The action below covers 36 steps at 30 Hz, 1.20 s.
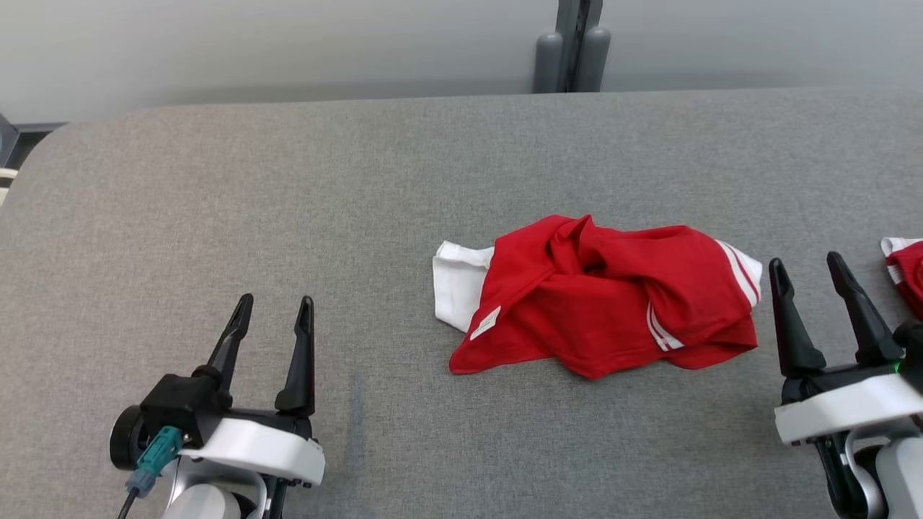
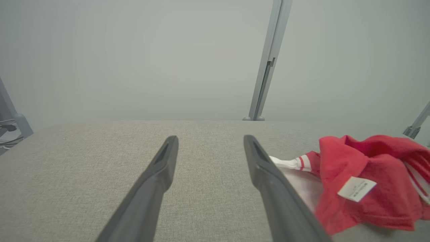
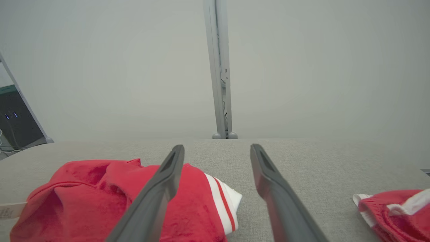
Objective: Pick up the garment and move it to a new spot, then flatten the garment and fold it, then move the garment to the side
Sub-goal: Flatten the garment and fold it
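The garment [image 1: 602,295] is a crumpled red piece with white trim, stripes and a small white label, lying in a heap right of the table's middle. It also fills the lower right of the left wrist view as the garment [image 2: 366,181] and the lower left of the right wrist view as the garment [image 3: 100,198]. My right gripper [image 1: 807,270] stands open just right of the heap, with nothing between its fingers [image 3: 158,198]. My left gripper [image 1: 277,310] is open at the lower left, well clear of the cloth, fingers [image 2: 151,188] over bare fabric.
A second red and white cloth [image 1: 907,270] lies at the table's right edge, right of my right gripper, seen too as the cloth [image 3: 396,211]. The grey fabric table [image 1: 288,187] ends at a pale wall with a grey post [image 1: 573,43] behind.
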Motion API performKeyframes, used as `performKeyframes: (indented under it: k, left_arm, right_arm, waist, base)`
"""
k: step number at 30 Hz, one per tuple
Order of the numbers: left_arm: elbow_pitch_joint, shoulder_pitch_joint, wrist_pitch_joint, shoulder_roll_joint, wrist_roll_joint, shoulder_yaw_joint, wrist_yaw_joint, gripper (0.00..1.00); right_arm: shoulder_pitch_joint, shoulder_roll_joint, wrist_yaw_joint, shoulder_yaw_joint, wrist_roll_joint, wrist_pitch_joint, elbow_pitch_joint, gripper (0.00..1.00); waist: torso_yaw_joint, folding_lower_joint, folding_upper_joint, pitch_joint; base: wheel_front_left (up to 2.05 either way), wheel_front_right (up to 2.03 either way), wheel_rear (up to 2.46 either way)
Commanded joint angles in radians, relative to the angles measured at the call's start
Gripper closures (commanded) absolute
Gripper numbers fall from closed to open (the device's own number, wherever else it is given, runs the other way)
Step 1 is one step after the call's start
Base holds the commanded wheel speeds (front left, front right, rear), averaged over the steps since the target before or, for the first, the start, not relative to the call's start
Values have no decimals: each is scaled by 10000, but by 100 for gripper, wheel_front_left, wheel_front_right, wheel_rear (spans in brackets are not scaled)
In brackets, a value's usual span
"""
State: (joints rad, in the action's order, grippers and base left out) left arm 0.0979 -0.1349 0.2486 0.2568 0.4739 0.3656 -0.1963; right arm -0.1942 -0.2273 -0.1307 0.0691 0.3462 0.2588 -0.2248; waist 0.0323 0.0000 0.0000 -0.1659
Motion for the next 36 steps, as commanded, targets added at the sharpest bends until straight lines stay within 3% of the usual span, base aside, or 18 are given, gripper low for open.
performKeyframes:
  k: [1,11,19,29,36]
  left_arm:
    - [-51,105,70,71,-10,-43,-77,0]
    - [-430,677,-159,259,-20,57,-269,0]
    - [-592,466,-343,241,-123,362,-137,0]
    - [547,-780,-1860,-345,96,1978,1251,0]
    - [2295,-1815,-2643,-836,288,2384,1699,0]
  right_arm:
    - [180,53,-4,-100,-179,-31,207,0]
    - [1460,664,-4,-681,-1078,-972,2039,0]
    - [1678,861,-4,-803,-1117,-1277,2540,0]
    - [1263,895,-4,-436,-915,-1340,2603,0]
    - [1091,1004,-4,-369,-738,-1207,2456,0]
  waist:
    - [-68,0,0,139]
    - [-190,0,0,525]
    - [-199,0,0,459]
    - [-808,0,0,-53]
    - [-1384,0,0,-439]
  base:
    - [0,0,0]
    - [0,0,0]
    - [0,0,0]
    - [0,0,0]
    - [0,0,0]
